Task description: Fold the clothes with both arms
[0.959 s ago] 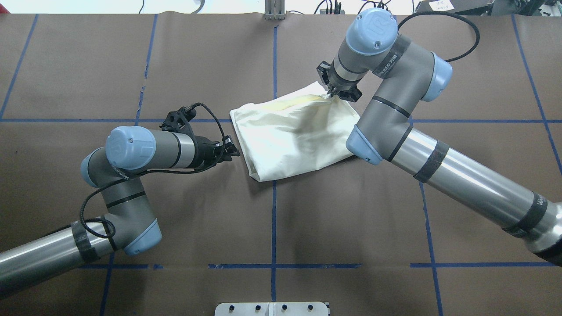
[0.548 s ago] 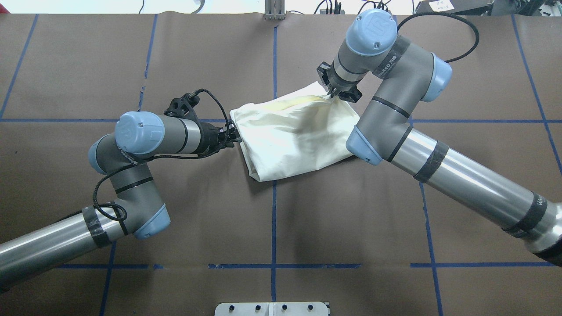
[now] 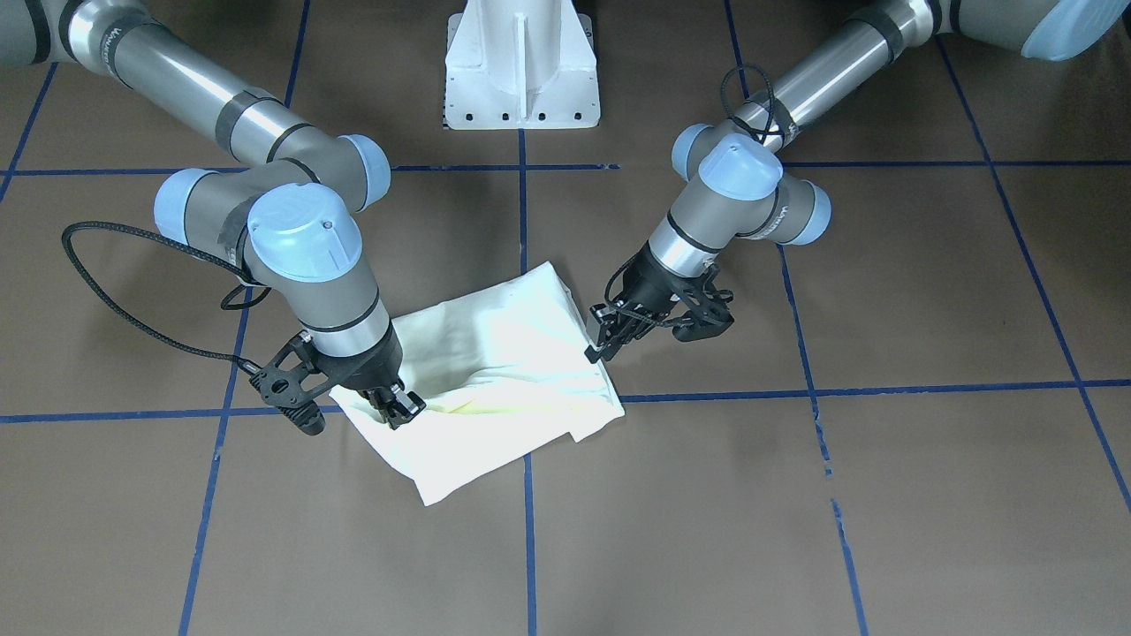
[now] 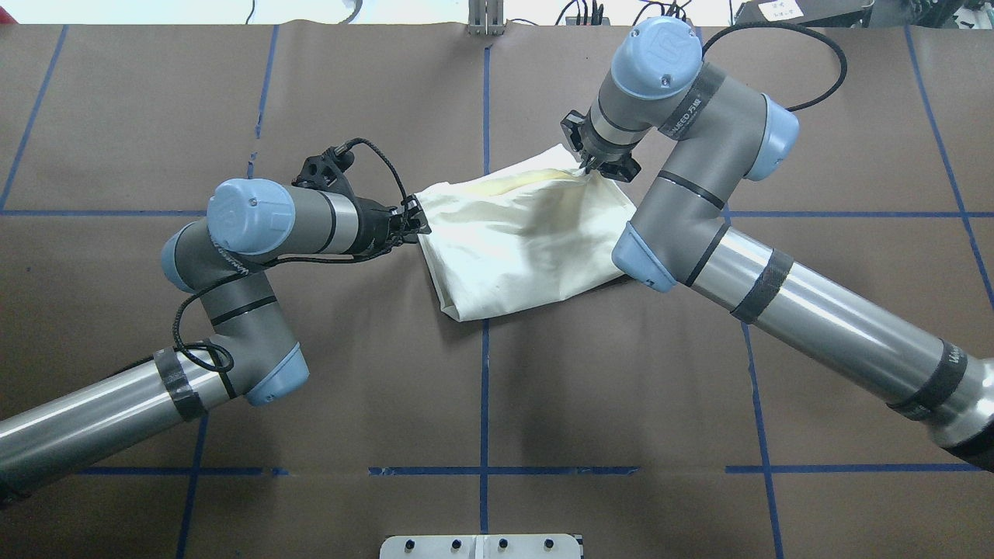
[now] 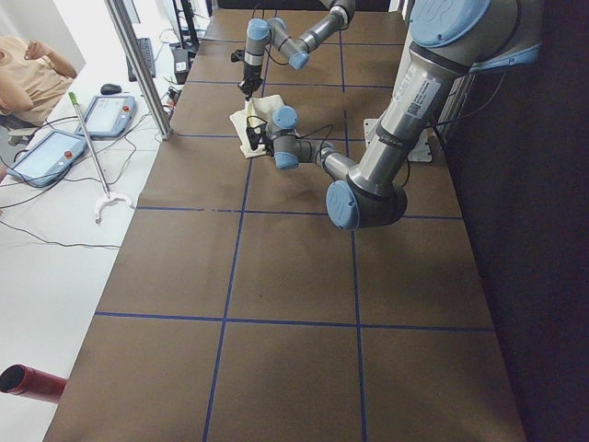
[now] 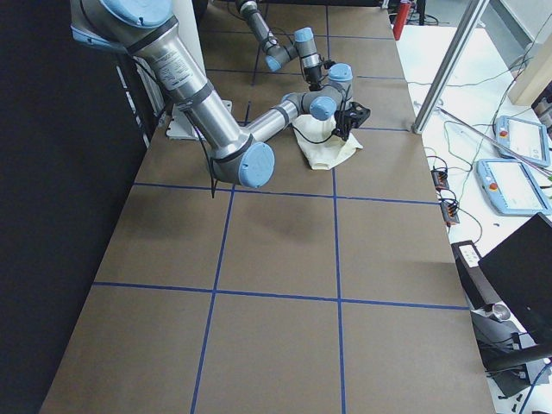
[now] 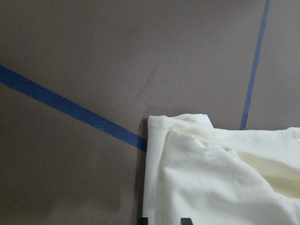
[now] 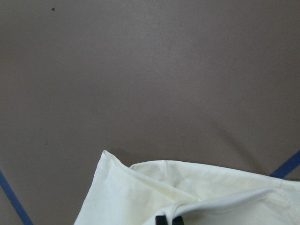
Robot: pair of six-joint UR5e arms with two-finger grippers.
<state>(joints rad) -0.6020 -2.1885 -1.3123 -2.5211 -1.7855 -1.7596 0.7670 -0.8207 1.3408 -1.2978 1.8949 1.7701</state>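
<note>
Brown tabletop point(image 3: 795, 495) carries the shirt point(image 3: 495, 362): right fingers point(image 3: 395, 407) pinch a corner; its edge sits between open left fingers point(image 3: 600, 348), which might catch one layer only.

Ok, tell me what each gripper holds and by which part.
The right gripper pinches the T-shirt by a fold at its far corner. The left gripper holds nothing: its jaws stand open astride the shirt's left edge.

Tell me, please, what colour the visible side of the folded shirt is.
The shirt shows plain cream-white, clearest in the overhead exterior view.
</note>
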